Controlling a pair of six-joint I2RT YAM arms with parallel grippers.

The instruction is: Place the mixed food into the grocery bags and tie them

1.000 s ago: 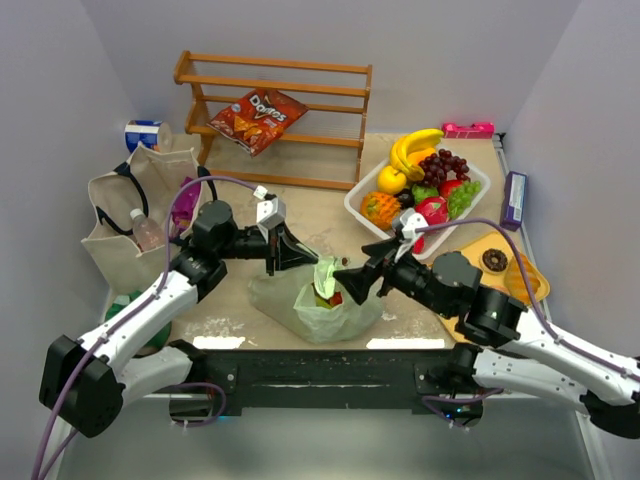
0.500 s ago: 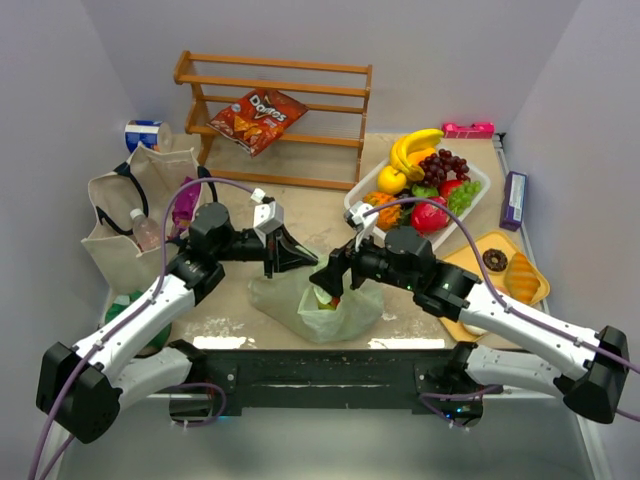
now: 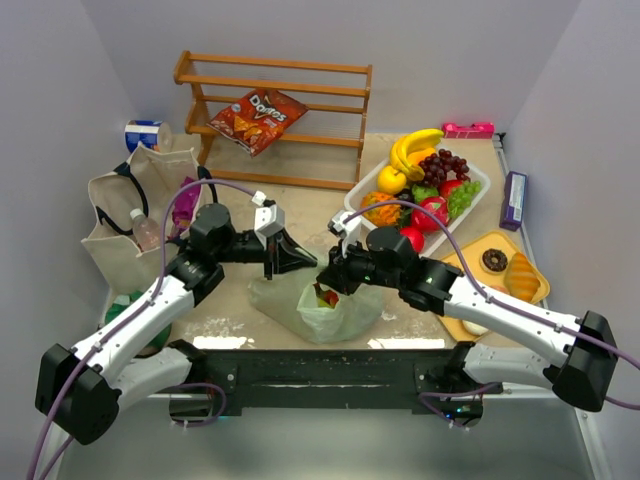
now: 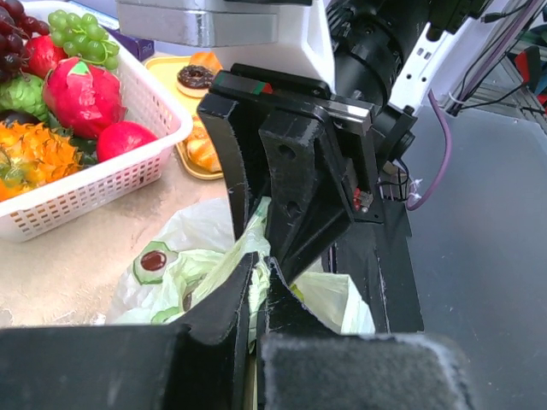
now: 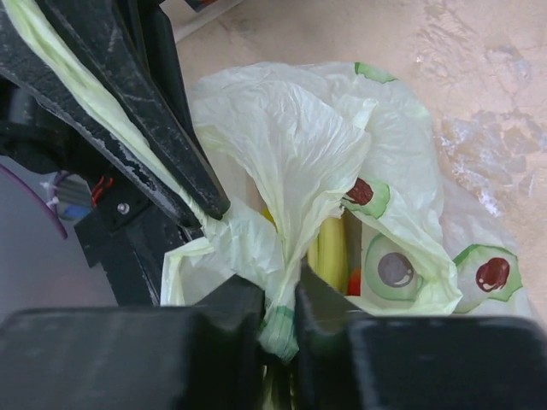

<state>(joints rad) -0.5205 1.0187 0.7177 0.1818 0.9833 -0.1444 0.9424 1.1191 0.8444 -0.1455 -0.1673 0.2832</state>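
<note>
— Right gripper [image 5: 278,301] is pinched narrow, and we see a crinkled fold of the pale green plastic bag [image 5: 342,162] caught between its black fingers.
— Left gripper [image 4: 255,272] is the same: nearly closed on a thin, twisted strip of that film.
— We've got the bag lying on the table [image 3: 310,208] directly beneath both tips. It's translucent and printed with avocado halves, with something yellow and red inside its mouth.
— Both arms reach inward, forearms low, grippers nearly tip to tip above it.
— The beige fabric tote [image 3: 115,235] stands at far left. The white lattice basket [image 3: 470,195] of glossy fruit sits well to the right.
</note>
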